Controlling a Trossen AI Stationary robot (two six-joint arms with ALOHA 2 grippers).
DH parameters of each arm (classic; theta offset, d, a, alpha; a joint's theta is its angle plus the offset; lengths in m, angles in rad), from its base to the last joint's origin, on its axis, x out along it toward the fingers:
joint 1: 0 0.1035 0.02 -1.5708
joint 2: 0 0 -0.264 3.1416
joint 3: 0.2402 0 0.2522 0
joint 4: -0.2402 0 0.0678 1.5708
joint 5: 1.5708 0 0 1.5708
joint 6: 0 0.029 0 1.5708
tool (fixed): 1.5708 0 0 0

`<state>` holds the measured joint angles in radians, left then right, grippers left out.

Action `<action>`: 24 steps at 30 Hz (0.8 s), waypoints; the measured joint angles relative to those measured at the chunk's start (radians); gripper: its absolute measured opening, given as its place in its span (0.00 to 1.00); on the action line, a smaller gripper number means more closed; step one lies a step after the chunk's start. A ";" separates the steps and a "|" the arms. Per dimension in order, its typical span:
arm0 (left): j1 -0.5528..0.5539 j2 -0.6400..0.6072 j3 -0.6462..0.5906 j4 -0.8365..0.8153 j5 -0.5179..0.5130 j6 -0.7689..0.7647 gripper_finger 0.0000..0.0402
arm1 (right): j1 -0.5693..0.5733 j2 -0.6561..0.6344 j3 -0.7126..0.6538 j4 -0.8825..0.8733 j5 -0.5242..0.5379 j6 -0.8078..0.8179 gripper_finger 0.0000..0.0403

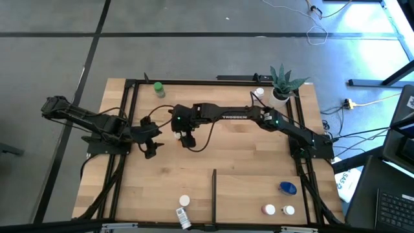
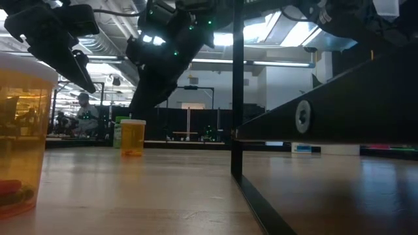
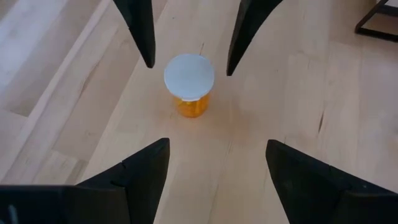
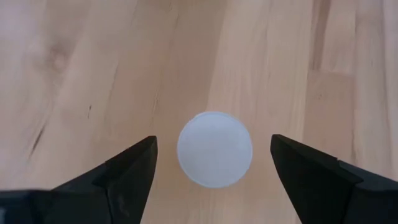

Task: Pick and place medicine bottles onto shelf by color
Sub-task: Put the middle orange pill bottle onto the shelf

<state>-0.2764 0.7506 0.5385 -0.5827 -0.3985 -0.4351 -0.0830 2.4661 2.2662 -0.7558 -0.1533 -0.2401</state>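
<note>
Right pincer: the right gripper hangs over the middle of the table, its two dark fingers spread wide apart and holding nothing. In its wrist view a white-capped bottle stands upright between the fingers, touching neither.

Left pincer: the left gripper hangs over the left-centre of the table, near the right one. Its fingers are apart and empty. Its wrist view shows an orange bottle with a white cap standing upright on the wood, ahead of the fingertips and clear of them.

Table: light wood planks inside a black frame.

Shelf: the near part of the table, split by a short thin black divider bar.

Bottles on the shelf, right of the bar: a wider blue bottle and two white-capped bottles side by side near the front edge.

Bottles on the shelf, left of the bar: a white-capped bottle and, just beside it, another bottle lying on its side.

Far edge: a green bottle near the far left corner; a white-capped bottle beside a potted green plant near the far right corner.

Low view: an orange bottle stands upright mid-table, with a second orange one very close to the camera.
</note>
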 joint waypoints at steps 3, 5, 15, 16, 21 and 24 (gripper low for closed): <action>0.000 0.000 0.000 0.000 0.000 0.000 0.65 | -0.001 0.003 0.000 -0.002 0.002 0.000 0.78; 0.000 0.000 0.000 0.000 0.000 0.000 0.65 | -0.001 0.003 0.000 0.001 0.002 -0.003 0.78; 0.000 0.000 0.000 0.000 0.000 0.000 0.65 | -0.005 0.003 0.000 0.008 0.002 -0.009 0.78; 0.000 0.000 0.000 0.000 0.000 0.000 0.65 | -0.005 0.003 0.000 0.008 0.002 -0.009 0.78; 0.000 0.000 0.000 0.000 0.000 0.000 0.65 | -0.005 0.017 0.001 0.007 0.000 -0.027 0.78; 0.000 0.000 0.000 0.000 0.000 0.000 0.65 | -0.005 0.027 0.000 0.013 -0.005 -0.027 0.78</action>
<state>-0.2764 0.7505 0.5385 -0.5831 -0.3988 -0.4351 -0.0879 2.4931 2.2658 -0.7429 -0.1581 -0.2668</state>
